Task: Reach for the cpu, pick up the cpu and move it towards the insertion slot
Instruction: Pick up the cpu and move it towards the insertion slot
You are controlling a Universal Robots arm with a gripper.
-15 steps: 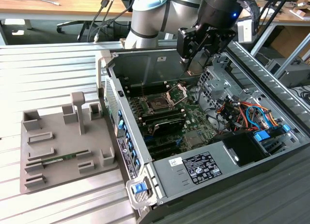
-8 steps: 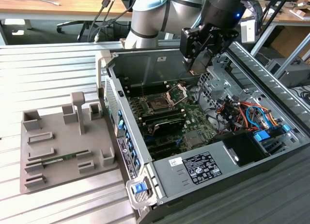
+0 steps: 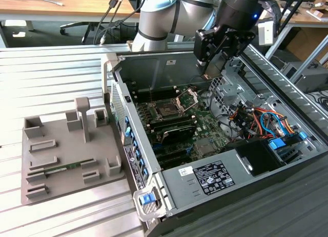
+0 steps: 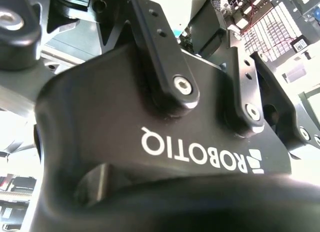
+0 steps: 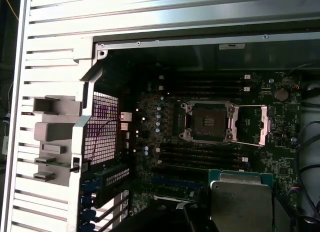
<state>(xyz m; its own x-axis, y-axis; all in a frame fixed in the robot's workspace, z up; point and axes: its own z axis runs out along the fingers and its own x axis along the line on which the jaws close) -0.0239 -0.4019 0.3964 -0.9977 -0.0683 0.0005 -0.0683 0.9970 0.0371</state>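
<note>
Above open socket frame of insertion slot [image 3: 167, 111] our gripper [image 3: 209, 72] holds cpu [image 5: 241, 206] between its fingers; we judge: keep chip level, align corners with slot [image 5: 207, 121] before approaching.

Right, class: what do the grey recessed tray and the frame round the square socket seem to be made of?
Grey recessed tray: probably moulded plastic, matte and uniformly grey with blocky ribs. Frame round the square socket: looks like bare metal, silvery and glinting against the dark board.
</note>
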